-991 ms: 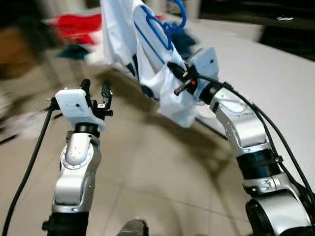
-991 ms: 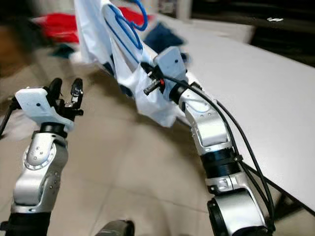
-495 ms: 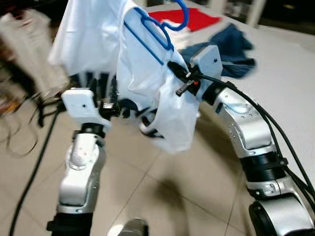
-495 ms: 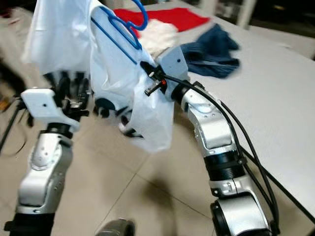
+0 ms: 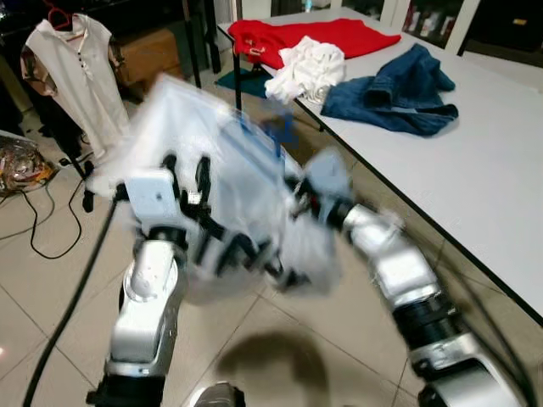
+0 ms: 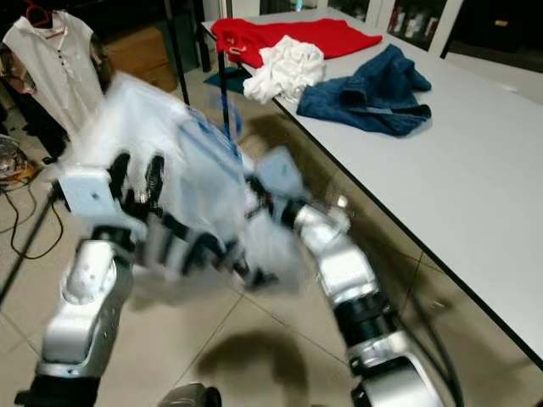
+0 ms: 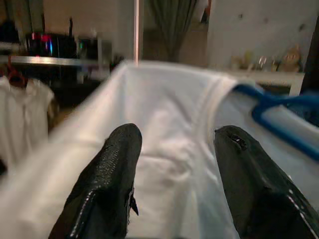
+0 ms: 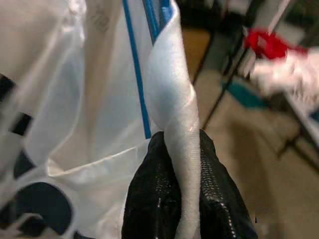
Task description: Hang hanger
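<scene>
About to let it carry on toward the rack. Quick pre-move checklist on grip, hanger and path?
1. Right gripper shut on the white shirt: ok, fabric pinched between both fingers.
2. Blue hanger inside the shirt: ok, its wire shows in both wrist views.
3. Left gripper free: ok, fingers open, with the shirt in front of them.
4. Head view sharp enough to aim: not ok, the shirt and right arm are motion-blurred.
5. Rack target: cannot tell; a beige shirt hangs at left, but the rail is not clear.
6. Floor cable on the left: not ok, trip risk.
</scene>
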You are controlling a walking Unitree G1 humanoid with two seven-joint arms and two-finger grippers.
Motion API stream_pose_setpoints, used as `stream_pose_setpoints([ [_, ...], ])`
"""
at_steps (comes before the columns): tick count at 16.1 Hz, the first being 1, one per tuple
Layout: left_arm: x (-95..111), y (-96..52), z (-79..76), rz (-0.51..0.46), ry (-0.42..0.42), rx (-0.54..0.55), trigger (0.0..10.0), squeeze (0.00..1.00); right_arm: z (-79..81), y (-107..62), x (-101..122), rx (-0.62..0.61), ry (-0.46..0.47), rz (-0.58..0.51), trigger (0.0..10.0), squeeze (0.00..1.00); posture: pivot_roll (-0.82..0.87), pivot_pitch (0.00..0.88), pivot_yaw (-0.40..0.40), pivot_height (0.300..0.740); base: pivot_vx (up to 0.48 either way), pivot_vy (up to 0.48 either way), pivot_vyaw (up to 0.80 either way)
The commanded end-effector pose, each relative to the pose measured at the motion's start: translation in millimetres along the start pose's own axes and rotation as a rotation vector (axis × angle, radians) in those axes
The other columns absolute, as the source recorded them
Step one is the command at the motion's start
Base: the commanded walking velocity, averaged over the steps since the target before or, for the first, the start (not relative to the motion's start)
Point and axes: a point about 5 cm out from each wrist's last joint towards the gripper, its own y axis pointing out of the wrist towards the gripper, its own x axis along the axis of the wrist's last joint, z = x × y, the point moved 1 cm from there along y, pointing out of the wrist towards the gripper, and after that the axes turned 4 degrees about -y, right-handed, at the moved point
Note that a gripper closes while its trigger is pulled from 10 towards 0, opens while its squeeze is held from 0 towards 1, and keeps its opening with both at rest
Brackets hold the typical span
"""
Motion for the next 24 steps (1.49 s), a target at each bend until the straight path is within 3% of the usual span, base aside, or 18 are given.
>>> stream_pose_setpoints([
  [1,-3.1,-0.8,-3.7,0.009,-0.004,-0.021,10.0,0.0,-2.5,2.0,3.1,-0.044,-0.012,-0.015,10.0,0.0,-0.01,0.027,0.014,0.74,0.0,0.0,0.0],
  [4,-15.5,-5.8,-7.2,0.042,0.008,-0.034,10.0,0.0,-7.1,5.2,-16.8,-0.171,0.049,0.068,10.0,0.0,0.0,0.027,0.008,0.74,0.0,0.0,0.0],
  [7,-26.3,-11.5,-1.0,0.064,0.033,0.004,10.0,0.0,-6.0,4.4,-23.9,-0.209,0.075,0.046,10.0,0.0,0.0,0.025,0.006,0.74,0.0,0.0,0.0],
  [11,-58.3,-38.0,25.0,0.138,0.026,0.151,10.0,0.0,3.7,-13.7,-38.6,-0.211,0.11,-0.074,10.0,0.0,0.02,0.016,-0.005,0.74,0.0,0.0,0.0],
  [14,-69.2,-66.8,40.0,0.138,0.05,0.247,10.0,0.0,-6.3,-40.9,-52.5,-0.289,0.123,-0.153,10.0,0.0,0.04,0.016,-0.018,0.74,0.0,0.0,0.0],
  [17,-71.7,-76.0,40.8,0.131,0.051,0.294,10.0,0.0,0.6,-42.7,-54.4,-0.225,0.106,-0.164,10.0,0.0,0.05,0.015,-0.024,0.74,0.0,0.0,0.0],
  [20,-74.3,-83.5,41.2,0.112,0.043,0.353,10.0,0.0,22.1,-39.0,-45.2,-0.056,0.031,-0.223,10.0,0.0,0.06,0.015,-0.035,0.74,0.0,0.0,0.0],
  [24,-78.0,-87.9,31.8,0.114,0.051,0.35,10.0,0.0,25.0,-38.2,-53.4,0.003,-0.005,-0.178,10.0,0.0,0.08,0.011,-0.057,0.74,0.0,0.0,0.0],
])
